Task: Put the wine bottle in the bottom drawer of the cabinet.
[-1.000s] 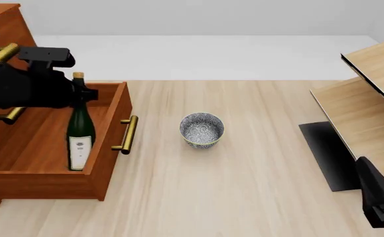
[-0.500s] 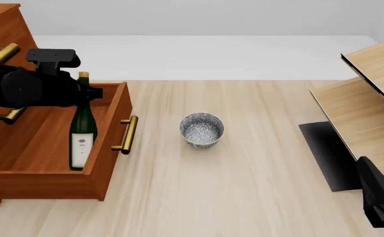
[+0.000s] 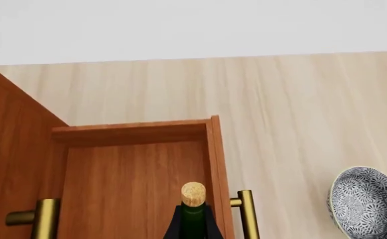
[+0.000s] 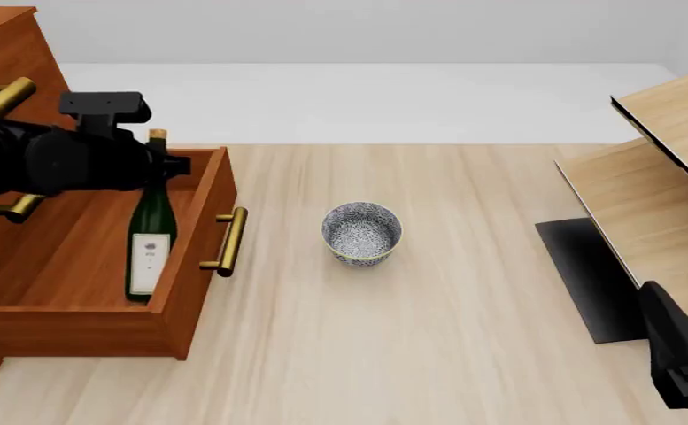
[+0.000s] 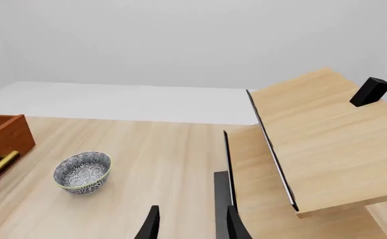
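1. Spreading across the front view, the pale wooden surface (image 4: 462,292) carried everything else.
2. At the left edge stood the reddish-brown cabinet (image 4: 1,44), with brass bar handles on its upper fronts.
3. At the right edge stood the light-wood shelf unit (image 4: 662,177), with a dark flat slab (image 4: 580,274) on the surface at its foot.
4. The bottom drawer (image 4: 190,257) was pulled out and open at the top, its one brass handle (image 4: 228,241) facing the middle of the surface.
5. The left arm (image 4: 36,159) reached across the drawer from the left; its jaws were hidden behind its own black body in the front view, so whether they were spread or pinching the bottle's neck could not be told. In the left wrist view, dark shapes sat on either side of the neck.
6. The wine bottle (image 4: 149,239) was inside the bottom drawer, close to its front panel, upright and leaning slightly, its cork (image 3: 193,194) just beside the left arm's tip.
7. The speckled bowl (image 4: 361,233) sat on the surface to the right of the drawer, apart from it.
8. The right gripper (image 5: 188,226) was low at the near right, well apart from the drawer, its jaws spread and holding nothing.
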